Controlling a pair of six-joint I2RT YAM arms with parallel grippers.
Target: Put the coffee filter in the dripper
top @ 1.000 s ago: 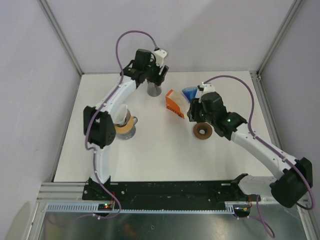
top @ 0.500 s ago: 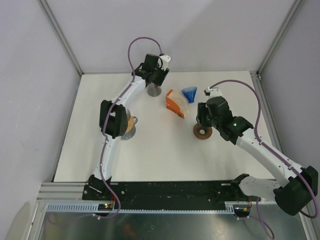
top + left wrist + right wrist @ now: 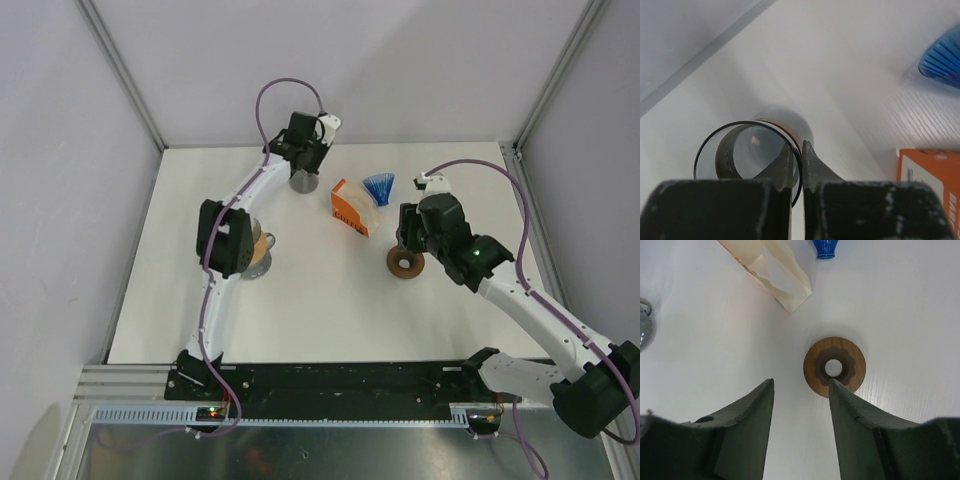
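The filter, a folded cream paper, juts from the open end of an orange box toward the far middle of the table. The blue ribbed dripper lies just beside the box, on its far right side, and nothing is in it as far as the views show.

The right gripper hovers over the table with its jaws half open and nothing between them. A wooden ring with a round hole lies flat just past its fingertips, its near edge hidden behind the right finger. From above, this gripper sits between the box and the ring, near both.

The left gripper reaches to the far side of the table, over a glass that stands upright on a grey base. Its jaws are drawn almost together across the glass's dark rim, one finger inside the wall and one outside, pinching it.

A carafe stands on the left of the table, partly hidden by the left arm.
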